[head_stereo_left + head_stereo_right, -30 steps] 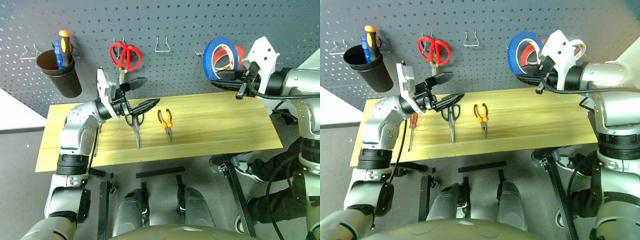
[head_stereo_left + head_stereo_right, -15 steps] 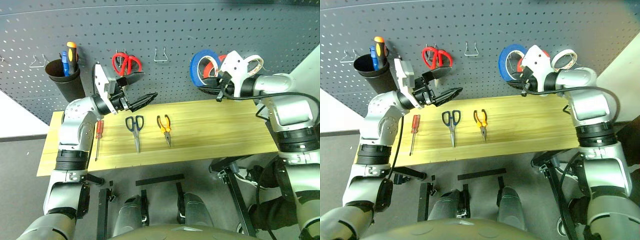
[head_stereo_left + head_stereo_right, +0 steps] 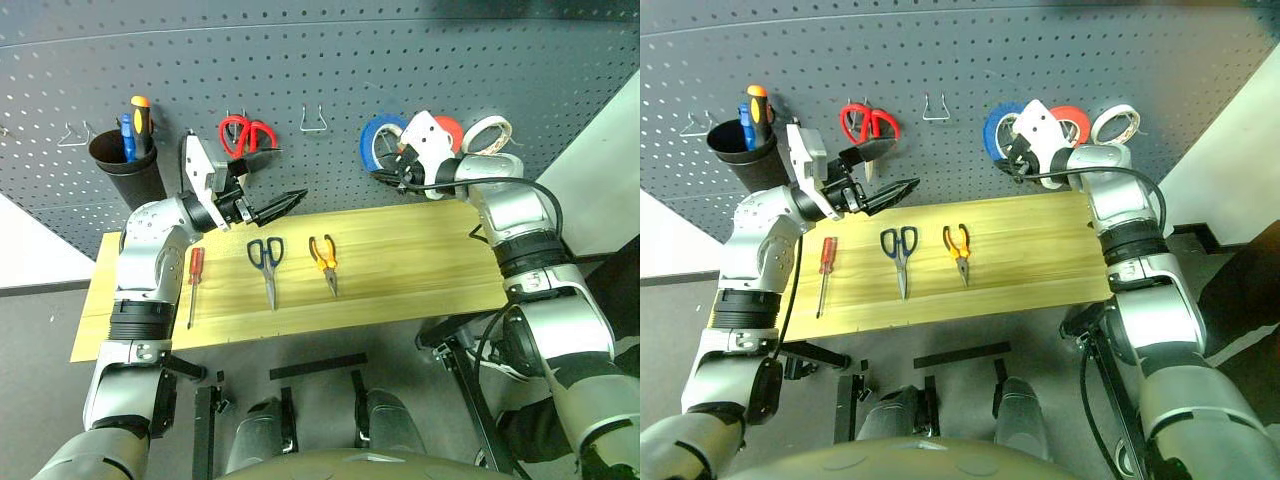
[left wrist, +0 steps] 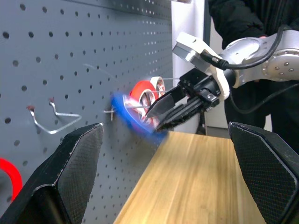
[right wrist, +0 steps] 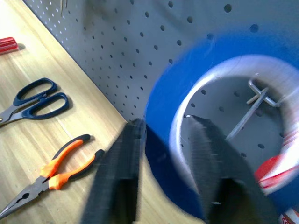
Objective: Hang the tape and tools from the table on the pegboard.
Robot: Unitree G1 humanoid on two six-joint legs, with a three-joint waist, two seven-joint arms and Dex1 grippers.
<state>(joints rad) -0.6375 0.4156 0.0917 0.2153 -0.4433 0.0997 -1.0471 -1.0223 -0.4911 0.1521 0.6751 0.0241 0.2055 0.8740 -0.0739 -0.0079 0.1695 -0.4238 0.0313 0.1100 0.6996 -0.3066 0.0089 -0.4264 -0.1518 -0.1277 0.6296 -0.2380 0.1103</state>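
Tape (image 3: 380, 141): on pegboard (image 3: 420, 60) hook, rim between right hand (image 5: 166, 154) fingers.
Grip: right loosening; left hand (image 3: 275, 178) open.

1. bench (image 3: 420, 255): pale yellow wood planks, grain lines showing, smooth with a soft sheen.
2. pegboard (image 3: 400, 60): dark grey matt panel, evenly punched with small holes.
3. hooks (image 3: 315, 122): thin bare metal wire, shiny.
4. tape (image 3: 378, 140): blue roll with a smooth face and a pale inner core.
5. pliers (image 3: 325, 260): orange-and-black grips, looking like rubbery plastic, and dull metal tips.
6. scissors (image 3: 267, 262): dark plastic loops, grey metal blades.
7. screwdriver (image 3: 194, 280): glossy red plastic handle, thin metal shaft.
8. cup (image 3: 125, 170): black, matt, plastic-looking.
9. arms (image 3: 150, 250): silver-grey smooth shells; the jaws are matt black.
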